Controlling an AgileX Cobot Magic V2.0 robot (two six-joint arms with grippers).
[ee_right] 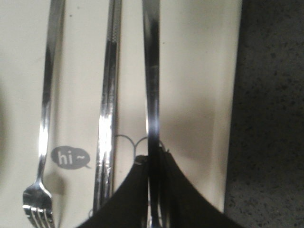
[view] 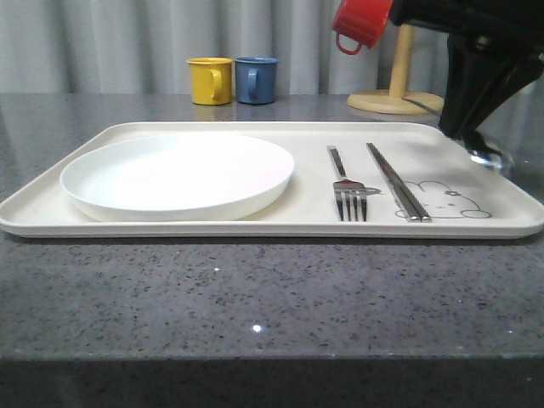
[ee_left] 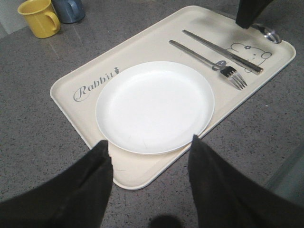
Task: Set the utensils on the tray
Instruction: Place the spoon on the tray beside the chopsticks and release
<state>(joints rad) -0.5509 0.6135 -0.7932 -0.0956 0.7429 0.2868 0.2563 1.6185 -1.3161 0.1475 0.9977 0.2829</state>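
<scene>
The cream tray (view: 212,228) is laid flat on the grey speckled desk (view: 255,289), with its long front edge close to the front edge of the desk. A round white plate (view: 177,176) is set on the left half of the tray. On the right half the fork (view: 347,189) is laid with its tines toward the front edge of the tray, and the pair of chopsticks (view: 397,182) is placed just beside it on the right, over the rabbit drawing (view: 446,201). The spoon (ee_right: 152,85) is held by the right gripper (ee_right: 153,190), whose fingers are pressed together on the handle; in the front view its bowl (view: 490,158) is seen low over the right edge of the tray, near the far right corner, and whether it touches the tray cannot be told. In the right wrist view the spoon handle is lined up beside the chopsticks (ee_right: 108,109) and the fork (ee_right: 46,118), next to the "hi" bubble (ee_right: 70,158). The left gripper (ee_left: 149,159) is held spread apart above the near left corner of the tray, with nothing between its fingers. A yellow mug (view: 210,80) and a blue mug (view: 256,79) are standing side by side toward the back edge of the desk, and a red mug (view: 360,22) is hung on a wooden stand (view: 396,88) further right.
</scene>
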